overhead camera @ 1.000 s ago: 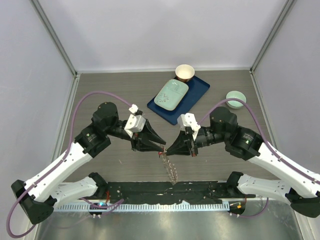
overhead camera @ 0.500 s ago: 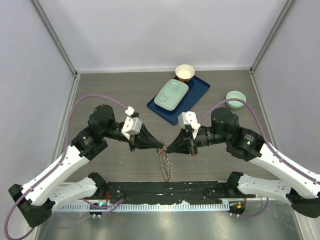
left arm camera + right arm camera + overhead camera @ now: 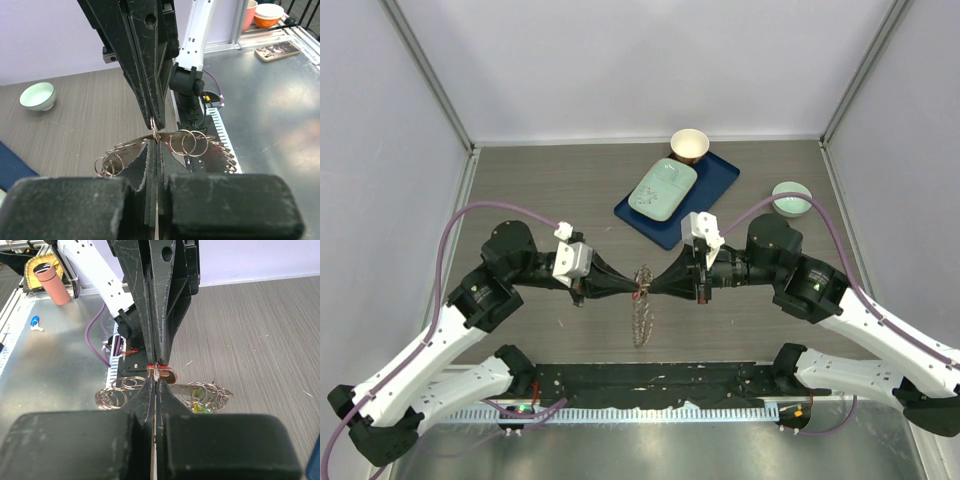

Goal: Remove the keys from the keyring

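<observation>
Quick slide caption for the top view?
Left gripper and right gripper meet tip to tip, both pinching the keyring over the table.

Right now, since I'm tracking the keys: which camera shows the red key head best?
Right wrist: the red key head sits partly hidden at the right end effector tips. Top external shows only a red speck between the arms; left wrist shows the keyring but no clear red.

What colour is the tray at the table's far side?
Dark blue. The tray shows best in the top external view.
</observation>
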